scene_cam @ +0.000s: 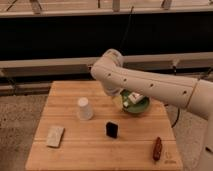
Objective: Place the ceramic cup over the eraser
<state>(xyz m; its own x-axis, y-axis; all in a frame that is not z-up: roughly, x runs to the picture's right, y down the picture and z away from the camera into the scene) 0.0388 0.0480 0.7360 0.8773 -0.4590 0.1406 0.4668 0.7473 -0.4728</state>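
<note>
The white ceramic cup (84,108) stands wide end down, left of the middle of the wooden table (95,155). The black eraser (112,129) stands a little in front of it and to its right, apart from it. My white arm reaches in from the right and bends down. My gripper (126,99) hangs at the left rim of the green bowl (139,107), to the right of the cup and behind the eraser. It is partly hidden by the arm.
A pale grey-beige flat block (55,136) lies at the front left of the table. A reddish-brown stick-like object (157,148) lies at the front right. A dark wall with metal rails runs behind the table.
</note>
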